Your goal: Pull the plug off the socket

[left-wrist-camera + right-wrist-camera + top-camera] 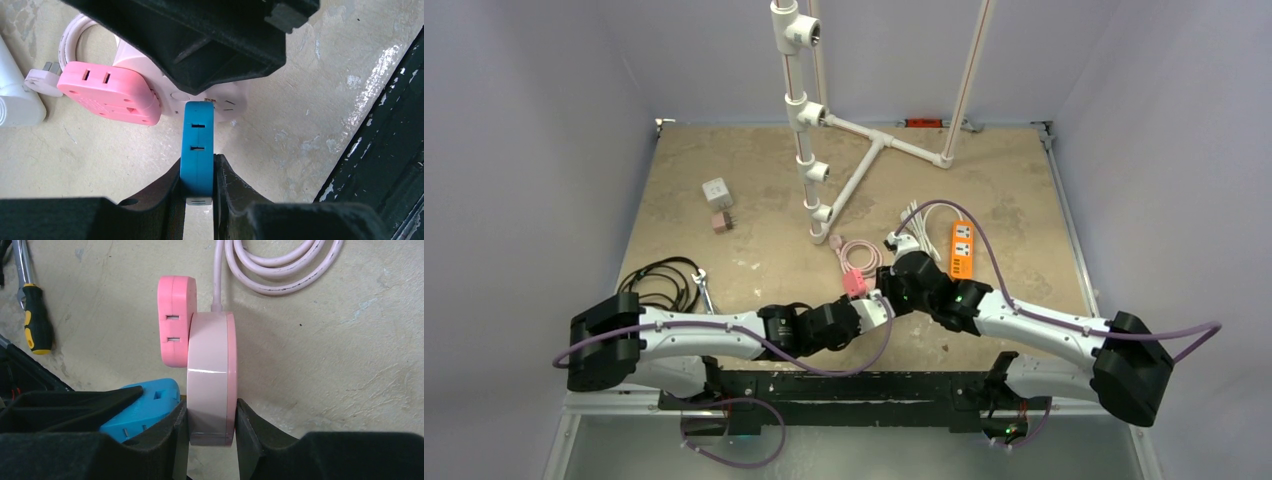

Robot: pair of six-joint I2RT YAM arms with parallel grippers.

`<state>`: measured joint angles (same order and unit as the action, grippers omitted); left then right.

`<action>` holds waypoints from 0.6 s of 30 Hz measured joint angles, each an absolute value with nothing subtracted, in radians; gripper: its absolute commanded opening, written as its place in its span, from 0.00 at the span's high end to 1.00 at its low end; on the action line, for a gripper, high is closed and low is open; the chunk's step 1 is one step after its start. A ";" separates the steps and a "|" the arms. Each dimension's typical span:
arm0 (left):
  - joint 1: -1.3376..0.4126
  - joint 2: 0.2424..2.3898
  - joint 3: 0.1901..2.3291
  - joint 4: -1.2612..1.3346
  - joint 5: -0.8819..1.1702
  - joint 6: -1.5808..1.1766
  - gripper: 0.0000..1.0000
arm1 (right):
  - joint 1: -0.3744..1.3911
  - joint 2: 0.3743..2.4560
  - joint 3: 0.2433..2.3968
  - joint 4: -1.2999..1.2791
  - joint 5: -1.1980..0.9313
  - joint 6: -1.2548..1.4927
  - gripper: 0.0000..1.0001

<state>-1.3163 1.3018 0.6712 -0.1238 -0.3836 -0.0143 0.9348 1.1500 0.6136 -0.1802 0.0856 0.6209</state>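
A round pale pink socket [210,385] stands on edge on the table, its pink cable [280,265] coiled beyond it. A pink plug [175,332] sits on its left face. A blue plug [199,145] meets the same face lower down, and its brass prongs show between it and the socket. My left gripper [199,167] is shut on the blue plug, which also shows in the right wrist view [142,412]. My right gripper [211,412] is shut on the socket's rim. In the top view the two grippers [886,298] meet beside the pink plug [854,283].
An orange power strip [962,248] with a white cable lies to the right of the grippers. A white PVC pipe frame [809,120] stands at the back. A white adapter [716,190], a black cable coil [659,280] and a screwdriver [35,325] lie to the left.
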 measured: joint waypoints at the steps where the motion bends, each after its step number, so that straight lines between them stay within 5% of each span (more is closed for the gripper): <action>1: -1.313 1.298 0.671 -0.125 -0.384 -0.014 1.00 | 0.935 1.148 0.614 -0.181 0.086 0.621 1.00; 18: -1.150 1.094 0.653 -0.146 -0.369 -0.107 1.00 | 0.822 0.979 0.596 -0.297 0.091 0.618 1.00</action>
<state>-1.1503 1.0943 0.6525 -0.1463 -0.3695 -0.1074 0.8215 0.9794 0.5957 -0.2974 0.0910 0.6178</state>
